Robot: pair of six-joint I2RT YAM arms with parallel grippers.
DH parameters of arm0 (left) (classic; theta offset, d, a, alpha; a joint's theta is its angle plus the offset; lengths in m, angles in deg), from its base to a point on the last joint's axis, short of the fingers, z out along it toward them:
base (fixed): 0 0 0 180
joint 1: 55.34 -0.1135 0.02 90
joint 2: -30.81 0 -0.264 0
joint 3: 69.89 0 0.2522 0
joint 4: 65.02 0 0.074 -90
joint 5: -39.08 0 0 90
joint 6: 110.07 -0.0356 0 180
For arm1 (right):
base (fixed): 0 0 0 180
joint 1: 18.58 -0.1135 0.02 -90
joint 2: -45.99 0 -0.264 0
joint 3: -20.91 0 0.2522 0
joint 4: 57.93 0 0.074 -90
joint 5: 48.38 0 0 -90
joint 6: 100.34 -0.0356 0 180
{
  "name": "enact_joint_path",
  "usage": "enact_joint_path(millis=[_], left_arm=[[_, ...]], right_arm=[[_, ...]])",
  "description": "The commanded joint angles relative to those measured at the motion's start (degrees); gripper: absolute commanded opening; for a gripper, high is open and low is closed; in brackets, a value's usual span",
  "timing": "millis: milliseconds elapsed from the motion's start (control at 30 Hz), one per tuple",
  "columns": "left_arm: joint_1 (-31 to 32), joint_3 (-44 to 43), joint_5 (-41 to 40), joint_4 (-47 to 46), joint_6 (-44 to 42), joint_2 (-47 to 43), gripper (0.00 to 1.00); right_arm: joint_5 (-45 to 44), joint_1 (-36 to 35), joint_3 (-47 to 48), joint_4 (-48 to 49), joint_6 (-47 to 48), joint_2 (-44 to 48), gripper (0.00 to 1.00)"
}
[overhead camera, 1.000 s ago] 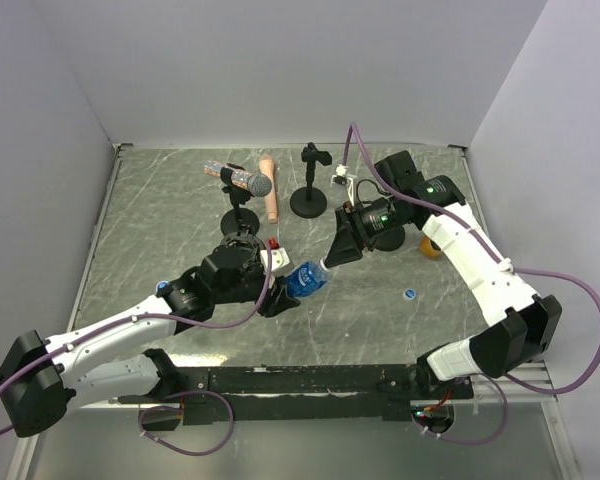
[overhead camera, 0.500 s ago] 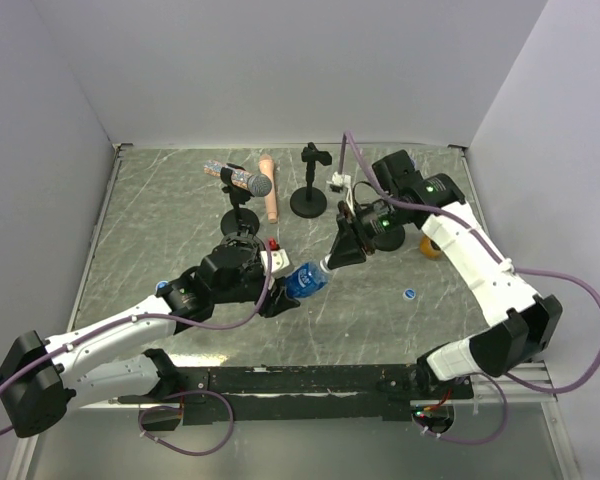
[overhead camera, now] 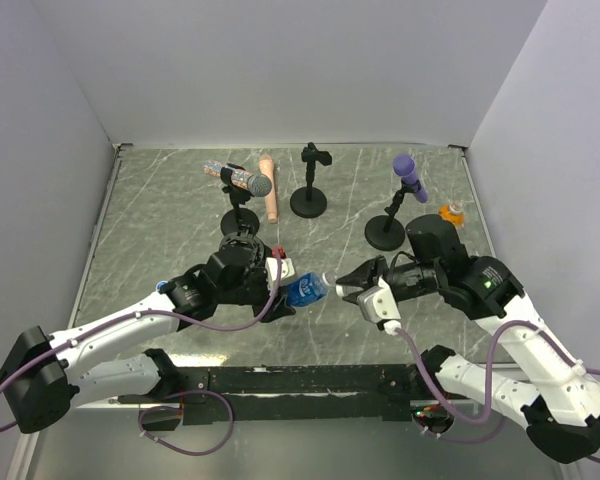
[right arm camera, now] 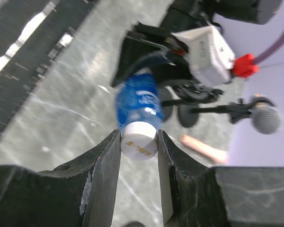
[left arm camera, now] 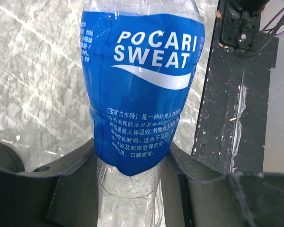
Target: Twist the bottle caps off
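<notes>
A clear bottle with a blue Pocari Sweat label (overhead camera: pixel 305 290) lies tilted in my left gripper (overhead camera: pixel 280 290), which is shut on its lower body. In the left wrist view the bottle (left arm camera: pixel 142 85) fills the frame between the fingers of the left gripper (left arm camera: pixel 130 189). My right gripper (overhead camera: pixel 342 286) comes from the right and is shut on the bottle's whitish cap (overhead camera: pixel 329 281). In the right wrist view the cap (right arm camera: pixel 139 140) is just off the bottle's (right arm camera: pixel 135 101) mouth, pinched on both sides by the right gripper (right arm camera: pixel 139 144). A small orange bottle (overhead camera: pixel 451 212) stands at the far right.
A purple microphone (overhead camera: pixel 407 172) stands on a black round base (overhead camera: pixel 384 233) behind my right arm. A grey microphone on a stand (overhead camera: pixel 250 183), a pink stick (overhead camera: pixel 269 200) and a bare black stand (overhead camera: pixel 309 198) are at the back. A small blue round thing (overhead camera: pixel 162 286) lies by the left arm.
My right arm has swung from the far side to the near right, now gripping the cap from the right. The purple microphone is uncovered. Another part of the orange bottle shows. The loose blue cap is hidden.
</notes>
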Motion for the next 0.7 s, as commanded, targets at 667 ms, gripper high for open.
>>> enact_joint_path(millis=[667], left_arm=[[-0.03,1.81,-5.85,-8.61,4.97,-15.69,0.01]], right_arm=[[-35.92,36.18,-14.76,2.59,-33.19,-12.32,0.26]])
